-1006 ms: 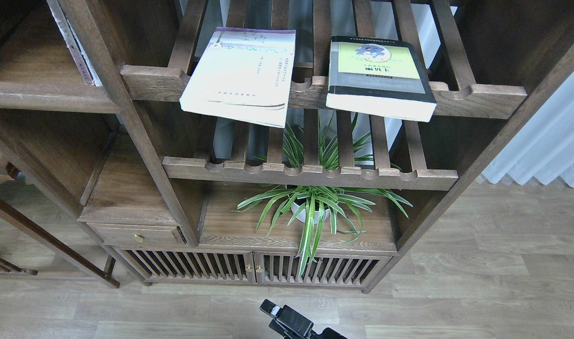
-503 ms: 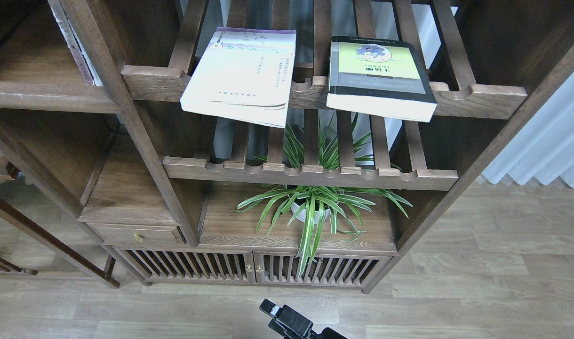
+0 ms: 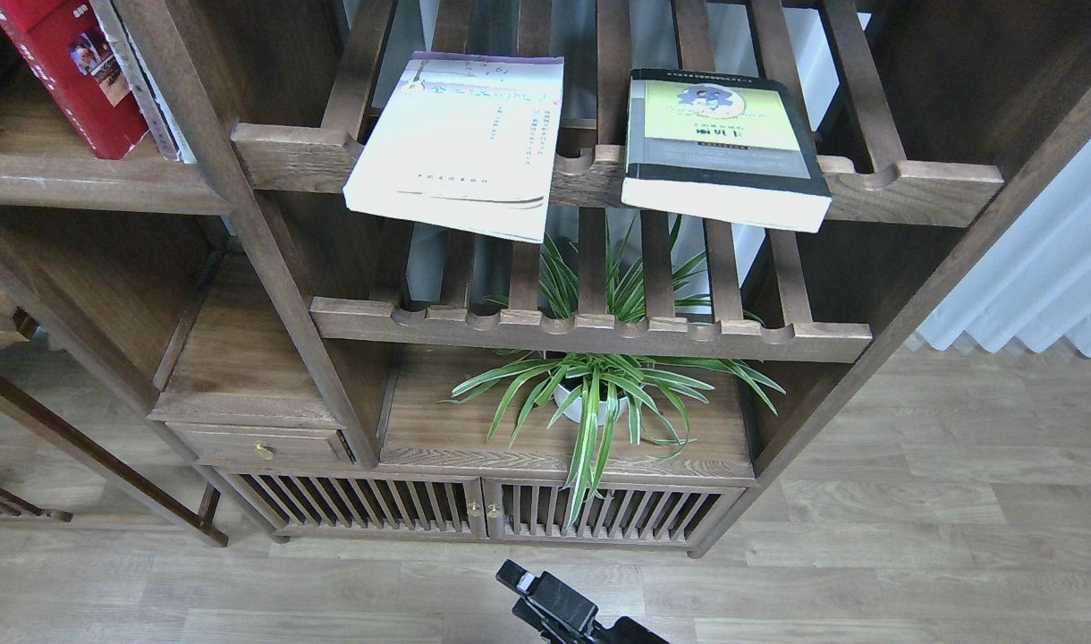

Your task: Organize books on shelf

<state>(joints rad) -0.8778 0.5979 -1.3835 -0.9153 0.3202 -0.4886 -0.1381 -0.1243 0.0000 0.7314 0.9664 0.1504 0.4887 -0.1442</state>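
Observation:
A red paperback with small photos (image 3: 67, 76) stands tilted at the top left on the flat dark brown shelf (image 3: 89, 183), against a thin worn white-spined book (image 3: 143, 98). A thin cream-white book with a purple edge (image 3: 460, 134) and a thick black-and-grey book with a yellow-green panel (image 3: 720, 143) lie flat on the upper slatted rack (image 3: 912, 188), both overhanging its front rail. No gripper shows on the red book. A black gripper end (image 3: 545, 604) pokes in at the bottom centre, far below the books; its fingers cannot be told apart.
A lower slatted rack (image 3: 590, 335) sits under the upper one. A potted spider plant (image 3: 590, 394) stands on the board beneath. A small drawer (image 3: 259, 445) and slatted cabinet doors (image 3: 483, 510) are at floor level. A white curtain (image 3: 1046, 268) hangs at right.
The red paperback has come into view on the flat shelf at the top left; it was not there before. The black gripper end at the bottom has shifted slightly.

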